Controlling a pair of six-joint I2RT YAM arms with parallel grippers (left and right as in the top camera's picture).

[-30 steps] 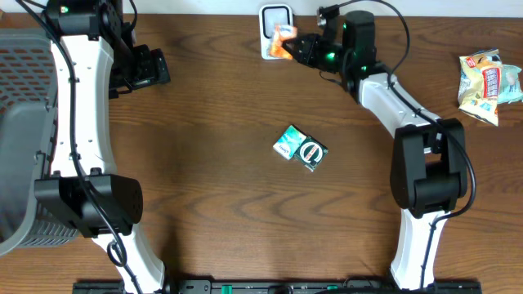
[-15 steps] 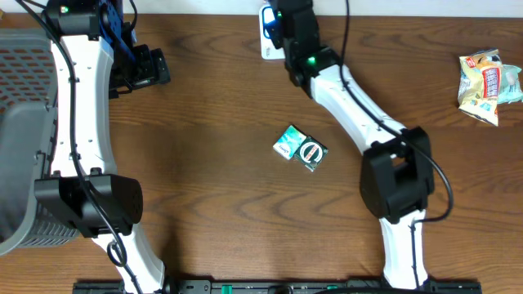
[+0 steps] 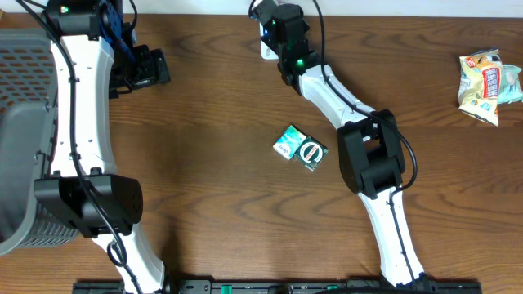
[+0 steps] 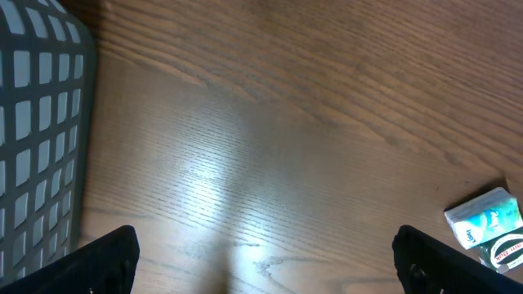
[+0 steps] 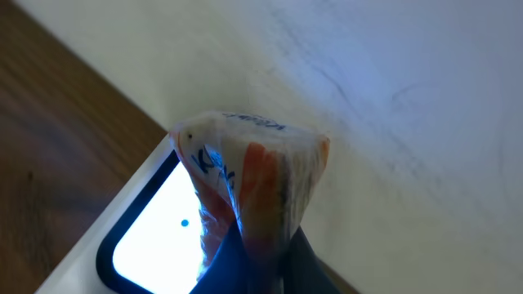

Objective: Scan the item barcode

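My right gripper [image 5: 260, 265] is shut on an orange and white snack packet [image 5: 253, 175] and holds it upright right over the scanner's lit window [image 5: 151, 237], by the back wall. From overhead the right gripper [image 3: 265, 20] covers most of the white scanner [image 3: 266, 51], and the packet is hidden under it. My left gripper [image 3: 144, 69] hangs open over bare table at the back left. In the left wrist view the left gripper [image 4: 265, 269] has nothing between its fingertips [image 4: 106, 261].
A teal and white pack with a dark, squarish pack lies mid-table, also seen as the teal and white pack [image 4: 486, 224] at the left wrist view's right edge. A snack bag [image 3: 488, 84] lies far right. A grey basket [image 3: 20, 122] stands at the left edge.
The right arm has swung left and back, carrying the packet over the scanner and covering it from above. The left arm has not moved.
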